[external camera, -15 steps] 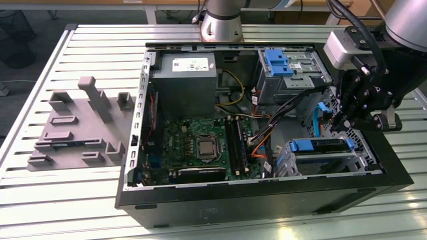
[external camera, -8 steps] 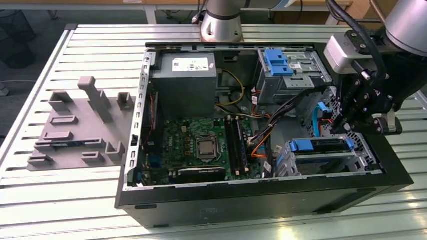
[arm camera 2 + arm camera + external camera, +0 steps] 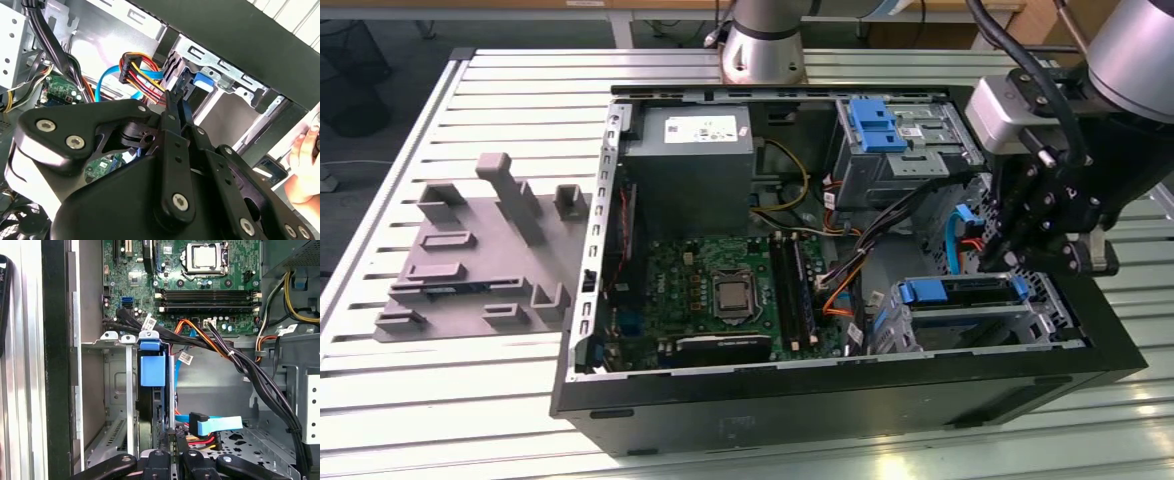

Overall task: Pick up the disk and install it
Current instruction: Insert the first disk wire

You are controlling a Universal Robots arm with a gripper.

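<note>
blue-framed disk (image 3: 152,371) beside pincer (image 3: 172,452)

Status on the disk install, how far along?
Looks done: the black hard drive in its blue plastic frame already sits in the grey metal drive cage of the open black computer case. In hand: the gripper hangs close beside the frame's blue end. Left: can't confirm the drive is fully seated or let go.

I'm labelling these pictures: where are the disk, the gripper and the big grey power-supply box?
disk (image 3: 152,371): first wrist view, on its blue frame.
gripper (image 3: 1023,262): exterior view, between the fingertips.
power-supply box (image 3: 690,190): exterior view, on its grey side.
</note>
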